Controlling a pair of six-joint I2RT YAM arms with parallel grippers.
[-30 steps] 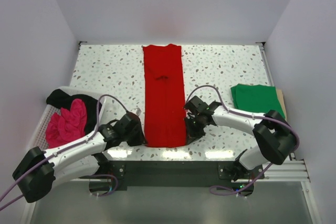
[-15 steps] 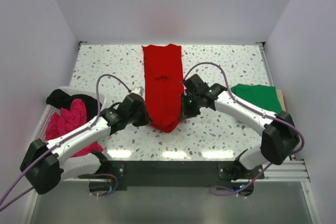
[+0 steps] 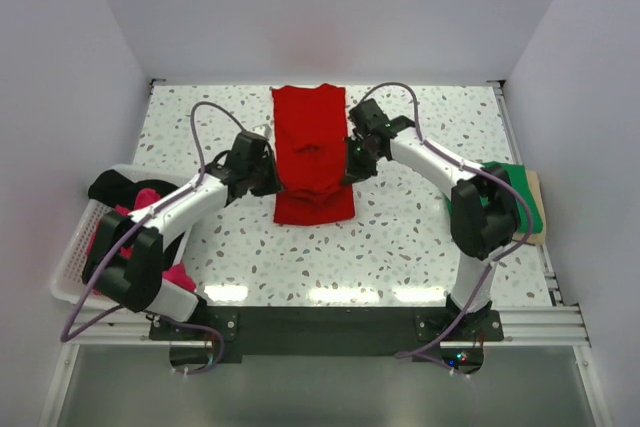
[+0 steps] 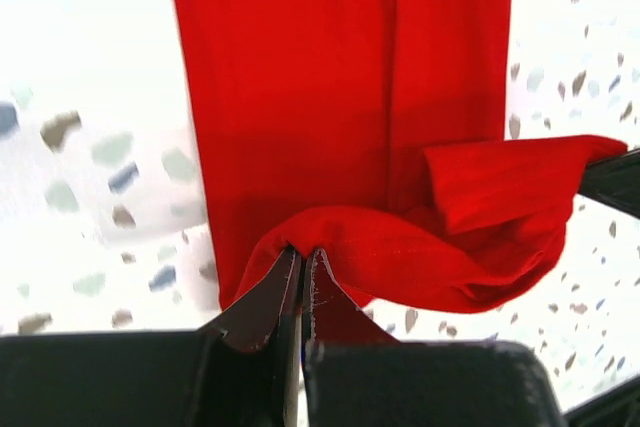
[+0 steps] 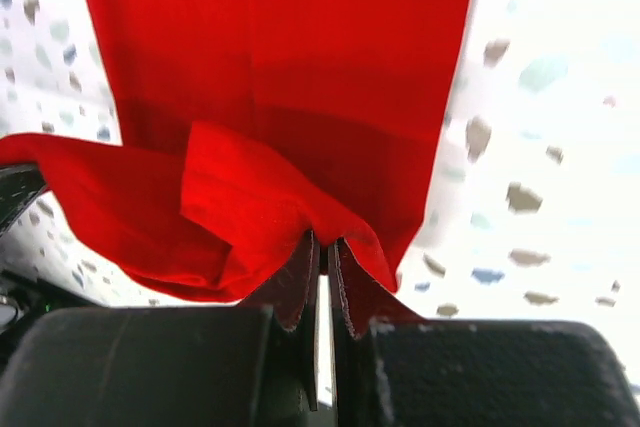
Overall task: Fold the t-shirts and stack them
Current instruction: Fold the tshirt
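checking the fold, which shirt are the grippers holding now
The red t-shirt in the middle: left gripper and right gripper pinch its lifted near end. The green t-shirt lies at the right edge; pink t-shirt and black t-shirt sit in the basket.

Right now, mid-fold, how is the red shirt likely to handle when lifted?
Probably floppy: the red shirt sags between the left gripper and right gripper. Likely light, since two small corner pinches lift it. It may crease unevenly; cloth bunches at each pinch.
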